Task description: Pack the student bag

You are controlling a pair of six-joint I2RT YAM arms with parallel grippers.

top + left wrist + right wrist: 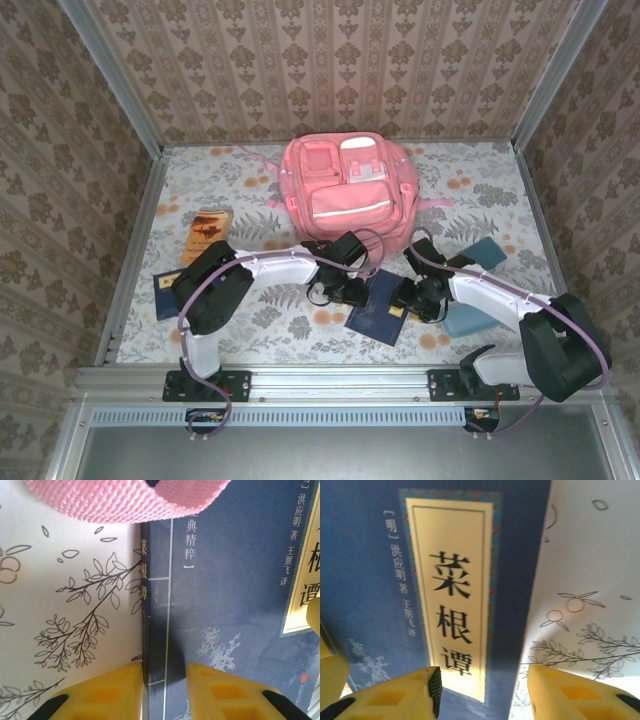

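Near centre, dark blue book (375, 318) flat on floral tablecloth (260, 330). My left gripper (165, 675) part open, yellow fingers (100, 695) straddling the book's left spine edge; nothing clamped, can't tell if pads touch. My right gripper (482, 680) wider open, straddling the book's right edge, one finger over the cover, one over cloth; holding nothing. Pink strap (125, 497) crosses just beyond the left fingers. Another dark book (165, 292) near left. Teal pencil case (487, 252) right, orange book (207, 232) left. Student bag (345, 190) far centre, lying flat, front pockets up, just beyond both wrists.
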